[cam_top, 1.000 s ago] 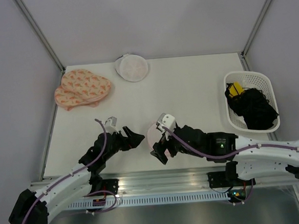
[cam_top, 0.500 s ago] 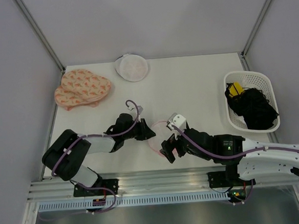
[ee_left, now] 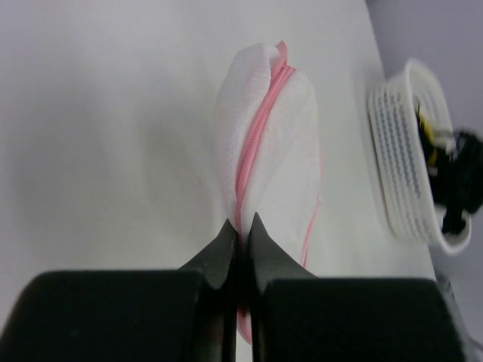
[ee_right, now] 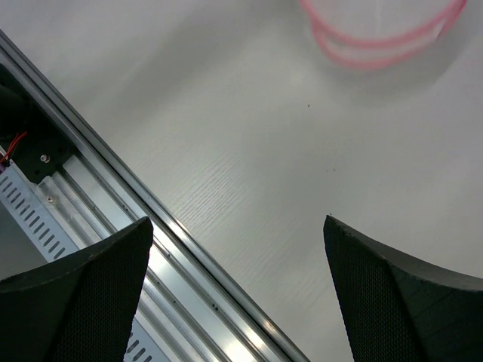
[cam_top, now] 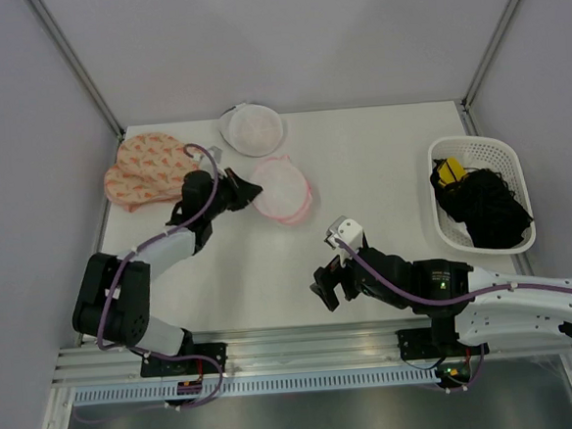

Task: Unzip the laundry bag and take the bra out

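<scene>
The laundry bag (cam_top: 284, 189) is a round white mesh pouch with pink trim and a pink zipper. It hangs above the table left of centre. My left gripper (cam_top: 254, 189) is shut on the bag's left edge. In the left wrist view the gripper (ee_left: 241, 228) pinches the bag (ee_left: 272, 143) right at the near end of the zipper line. The bra is hidden; nothing shows through the mesh. My right gripper (cam_top: 324, 288) hovers open near the table's front edge, holding nothing. In the right wrist view its fingers (ee_right: 83, 302) stand wide apart, and the bag's pink trim (ee_right: 377, 49) shows at the top.
A second white mesh pouch (cam_top: 253, 128) lies at the back. An orange-patterned cupped fabric piece (cam_top: 150, 170) sits at the back left, close to my left arm. A white basket (cam_top: 514, 164) holding dark items stands at the right; it also shows as a basket (ee_left: 407, 158) in the left wrist view.
My left gripper closed on the bag's edge and carried it from the front centre toward the back left. My right gripper stayed open and barely moved.
</scene>
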`<state>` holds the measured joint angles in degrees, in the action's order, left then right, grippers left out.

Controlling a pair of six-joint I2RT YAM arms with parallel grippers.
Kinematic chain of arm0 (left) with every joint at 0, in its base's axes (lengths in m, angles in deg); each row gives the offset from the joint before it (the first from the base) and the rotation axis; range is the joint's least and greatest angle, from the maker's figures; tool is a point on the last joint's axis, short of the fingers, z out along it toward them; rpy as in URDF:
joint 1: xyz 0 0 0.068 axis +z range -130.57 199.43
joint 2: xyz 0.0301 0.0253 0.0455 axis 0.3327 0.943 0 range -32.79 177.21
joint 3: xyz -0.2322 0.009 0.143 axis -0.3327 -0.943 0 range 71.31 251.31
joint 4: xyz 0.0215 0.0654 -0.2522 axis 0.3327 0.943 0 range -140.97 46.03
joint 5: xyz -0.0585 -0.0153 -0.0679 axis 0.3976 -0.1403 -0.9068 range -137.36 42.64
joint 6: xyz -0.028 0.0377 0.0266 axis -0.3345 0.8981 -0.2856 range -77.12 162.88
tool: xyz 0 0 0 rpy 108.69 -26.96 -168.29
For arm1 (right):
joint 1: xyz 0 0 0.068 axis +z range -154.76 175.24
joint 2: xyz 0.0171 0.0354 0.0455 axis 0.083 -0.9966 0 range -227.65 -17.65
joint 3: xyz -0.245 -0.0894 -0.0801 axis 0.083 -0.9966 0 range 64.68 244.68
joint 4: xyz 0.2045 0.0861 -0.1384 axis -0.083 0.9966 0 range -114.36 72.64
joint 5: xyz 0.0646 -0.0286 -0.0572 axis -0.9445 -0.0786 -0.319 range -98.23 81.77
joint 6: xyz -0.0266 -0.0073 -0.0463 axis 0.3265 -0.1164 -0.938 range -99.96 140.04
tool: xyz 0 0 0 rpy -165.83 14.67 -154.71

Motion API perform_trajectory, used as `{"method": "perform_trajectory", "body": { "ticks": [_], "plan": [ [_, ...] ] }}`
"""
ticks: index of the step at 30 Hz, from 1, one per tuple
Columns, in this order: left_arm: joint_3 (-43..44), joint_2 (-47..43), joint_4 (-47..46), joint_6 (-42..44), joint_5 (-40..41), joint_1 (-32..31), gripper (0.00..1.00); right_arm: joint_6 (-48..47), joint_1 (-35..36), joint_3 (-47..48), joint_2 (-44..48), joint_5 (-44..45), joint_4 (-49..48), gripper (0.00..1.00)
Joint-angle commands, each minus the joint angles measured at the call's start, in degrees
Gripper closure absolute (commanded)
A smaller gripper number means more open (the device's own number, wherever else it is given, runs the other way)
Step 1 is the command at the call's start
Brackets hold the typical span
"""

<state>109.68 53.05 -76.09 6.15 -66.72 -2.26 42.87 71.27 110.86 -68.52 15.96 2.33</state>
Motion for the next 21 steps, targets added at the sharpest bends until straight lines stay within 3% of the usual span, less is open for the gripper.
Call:
{"method": "perform_trajectory", "body": {
  "ticks": [1, 7, 12, 15, 21],
  "plan": [
    [8.46, -2.79, 0.25, -1.94, 6.68, 8.40, 0.98, 1.08, 0.26, -0.47, 1.04, 1.39, 0.20, 0.02],
    [19.36, 3.70, 1.31, -9.83, 11.87, 26.77, 0.98, 1.52, 0.26, -1.44, 0.25, 0.86, -0.07, 0.02],
    [27.02, 16.45, 0.61, -21.44, 9.52, 39.16, 0.98, 1.60, 0.26, -1.96, -0.89, 0.25, -0.42, 0.02],
    [26.15, 21.28, -6.57, -25.67, 9.07, 42.16, 0.98, 1.25, 0.26, -1.79, -2.21, 0.07, -0.42, 0.02],
    [29.83, 30.24, -11.69, -30.32, 9.60, 44.54, 0.98, 0.90, 0.08, -0.47, -6.34, -2.03, -0.42, 0.02]
  ]
}}
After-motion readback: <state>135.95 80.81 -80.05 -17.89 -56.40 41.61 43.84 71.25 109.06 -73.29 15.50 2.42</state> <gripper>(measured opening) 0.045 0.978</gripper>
